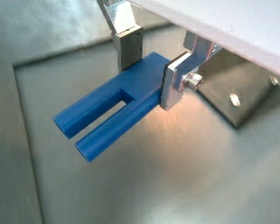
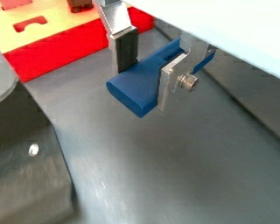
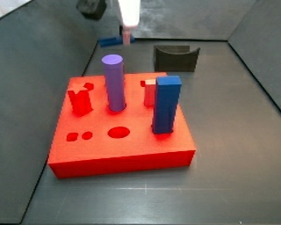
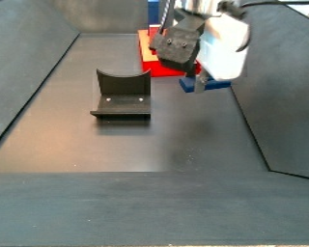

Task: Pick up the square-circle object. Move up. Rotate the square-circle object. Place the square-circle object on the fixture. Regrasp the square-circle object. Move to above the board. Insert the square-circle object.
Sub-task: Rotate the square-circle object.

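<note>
The square-circle object point(image 1: 101, 118) is a dark-blue piece with two prongs at one end. My gripper point(image 1: 150, 79) is shut on it, with one dark pad point(image 1: 129, 51) behind it and a silver plate point(image 1: 174, 83) in front. It hangs above the grey floor in both wrist views, its rounded end point(image 2: 129, 94) showing. In a side view the gripper point(image 4: 189, 69) holds the piece point(image 4: 207, 85) to the right of the fixture point(image 4: 121, 94) and in front of the red board point(image 4: 147, 48). In a side view the piece point(image 3: 110, 42) is beyond the board point(image 3: 119, 141), left of the fixture point(image 3: 176, 57).
On the board stand a tall purple cylinder point(image 3: 112, 81), a tall blue square post point(image 3: 167, 104) and red pegs point(image 3: 81, 99). Grey walls enclose the floor on both sides. The board's edge point(image 2: 55, 48) and the dark fixture point(image 2: 25, 166) lie close to the gripper.
</note>
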